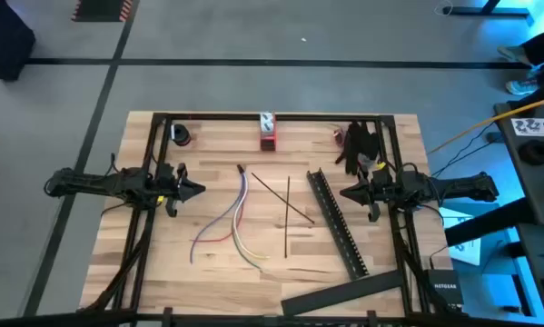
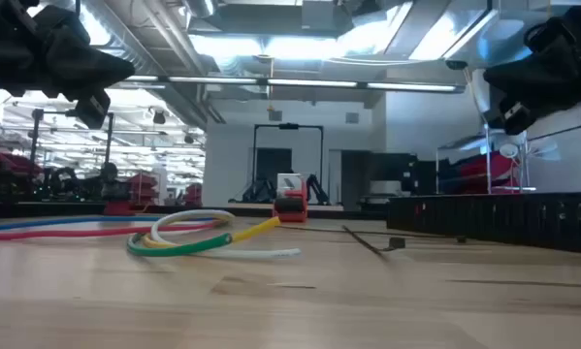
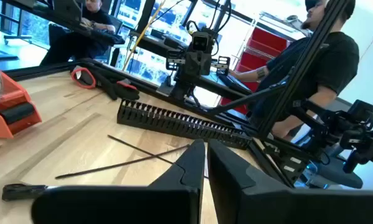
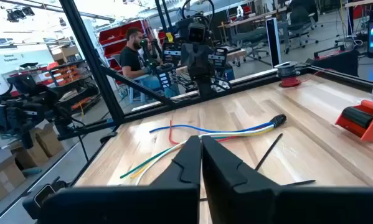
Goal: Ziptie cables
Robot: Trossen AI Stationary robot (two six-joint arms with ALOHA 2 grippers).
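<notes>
two dark arms reach in over the wooden table, one from its left edge and one from its right, both held above the surface. the long black slotted bar lies slanted on the right half of the table, close to the right arm. the cables, a loose bunch of blue, red, purple, white and yellow-green wires, lie near the middle of the table, left of centre, gathered at the end nearer the far edge and fanning out toward the near edge. thin black strips lie crossed between the cables and the bar. an orange and white object stands at the far edge. the left gripper hangs beside the cables, fingers clenched on nothing. the right gripper hangs by the bar, its fingers likewise pressed together, empty.
</notes>
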